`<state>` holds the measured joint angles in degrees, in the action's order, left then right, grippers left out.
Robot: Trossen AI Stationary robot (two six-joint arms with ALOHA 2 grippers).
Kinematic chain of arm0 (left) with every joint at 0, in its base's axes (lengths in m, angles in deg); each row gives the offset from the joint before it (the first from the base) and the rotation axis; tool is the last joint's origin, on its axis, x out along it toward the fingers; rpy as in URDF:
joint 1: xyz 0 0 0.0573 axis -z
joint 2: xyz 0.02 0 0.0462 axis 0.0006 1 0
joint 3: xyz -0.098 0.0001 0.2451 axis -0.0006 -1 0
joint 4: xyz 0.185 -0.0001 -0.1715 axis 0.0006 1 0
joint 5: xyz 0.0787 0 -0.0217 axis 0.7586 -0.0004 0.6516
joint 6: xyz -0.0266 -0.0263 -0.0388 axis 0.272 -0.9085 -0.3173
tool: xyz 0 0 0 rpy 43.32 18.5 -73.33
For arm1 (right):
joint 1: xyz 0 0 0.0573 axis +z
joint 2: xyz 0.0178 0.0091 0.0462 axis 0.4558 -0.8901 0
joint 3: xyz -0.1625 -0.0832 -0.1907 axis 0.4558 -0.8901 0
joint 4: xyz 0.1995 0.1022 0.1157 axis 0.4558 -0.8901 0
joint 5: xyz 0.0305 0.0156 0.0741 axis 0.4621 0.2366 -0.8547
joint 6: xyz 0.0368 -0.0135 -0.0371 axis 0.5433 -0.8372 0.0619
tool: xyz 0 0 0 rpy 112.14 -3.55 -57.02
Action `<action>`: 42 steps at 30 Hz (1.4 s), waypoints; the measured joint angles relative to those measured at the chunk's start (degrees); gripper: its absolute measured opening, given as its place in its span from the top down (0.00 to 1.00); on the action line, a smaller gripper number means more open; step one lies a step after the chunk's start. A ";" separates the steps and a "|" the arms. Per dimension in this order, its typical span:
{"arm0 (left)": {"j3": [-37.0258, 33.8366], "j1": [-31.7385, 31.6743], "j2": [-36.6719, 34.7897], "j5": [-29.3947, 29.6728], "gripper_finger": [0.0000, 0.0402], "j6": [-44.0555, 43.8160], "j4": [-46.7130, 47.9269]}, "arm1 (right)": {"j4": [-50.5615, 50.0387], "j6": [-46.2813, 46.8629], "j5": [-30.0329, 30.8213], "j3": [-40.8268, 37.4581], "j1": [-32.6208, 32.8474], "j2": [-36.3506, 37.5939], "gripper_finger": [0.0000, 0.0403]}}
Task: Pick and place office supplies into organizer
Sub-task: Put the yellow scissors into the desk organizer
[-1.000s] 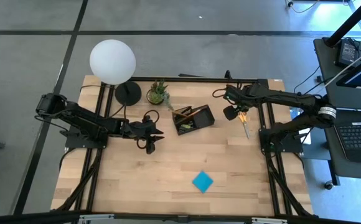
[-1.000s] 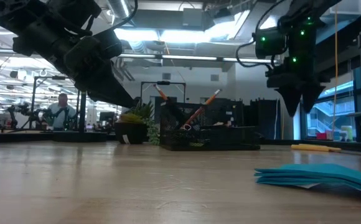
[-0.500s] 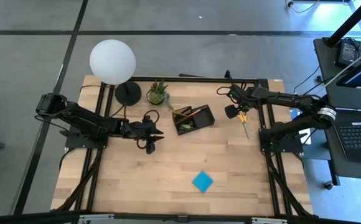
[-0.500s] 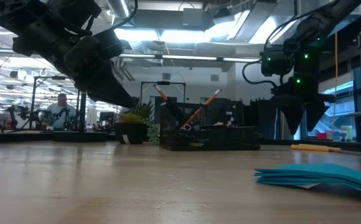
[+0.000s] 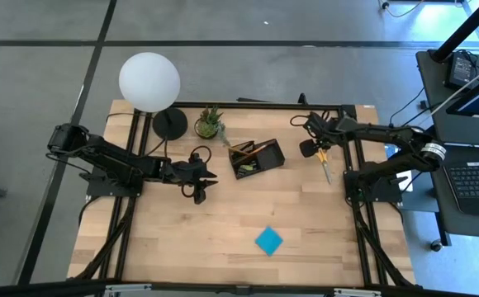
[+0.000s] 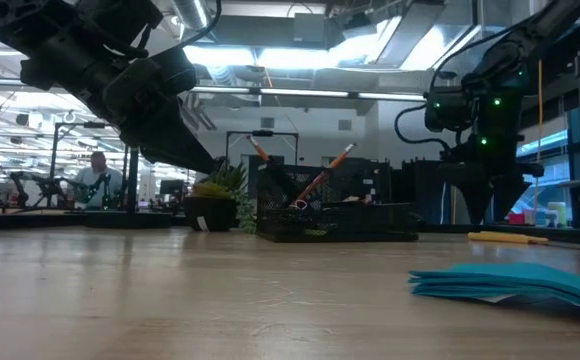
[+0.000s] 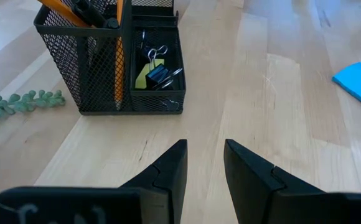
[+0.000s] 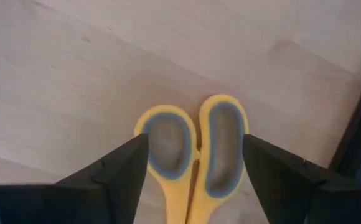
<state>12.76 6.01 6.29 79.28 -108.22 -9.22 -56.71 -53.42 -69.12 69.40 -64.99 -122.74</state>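
The left gripper [image 5: 209,182] hovers just left of the mesh organizer [image 5: 257,158], fingers parted a little, pinching nothing. The organizer holds orange pencils [image 7: 117,59] and binder clips [image 7: 159,73]. A blue sticky-note pad [image 5: 268,240] lies nearer the table's front edge. At right, the right gripper [image 8: 193,155] — fingers spread wide — straddles the handles of the yellow scissors [image 8: 190,149] lying on the table.

The black mesh organizer [image 5: 256,158] stood near the worktop's far edge, holding orange pencils [image 7: 117,59] and clips [image 7: 159,73]. Yellow-handled scissors [image 5: 324,162] lay flat right of it; a blue sticky-note pad [image 5: 268,241] lay nearer.
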 joint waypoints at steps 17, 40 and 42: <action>0.00 -0.07 0.00 0.04 0.76 0.42 0.00 | 5.46 0.11 -0.12 -5.16 0.00 -0.02 0.37; 0.00 -0.17 0.00 2.69 0.76 0.55 0.00 | 6.45 -9.09 -0.08 -5.22 0.02 -0.02 0.37; 0.00 -0.17 0.00 2.91 0.76 0.53 0.00 | 6.45 -9.95 -0.07 -5.22 0.02 -0.02 0.37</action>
<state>12.76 5.84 6.29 82.19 -107.69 -9.23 -50.26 -63.36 -69.19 64.19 -64.96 -122.76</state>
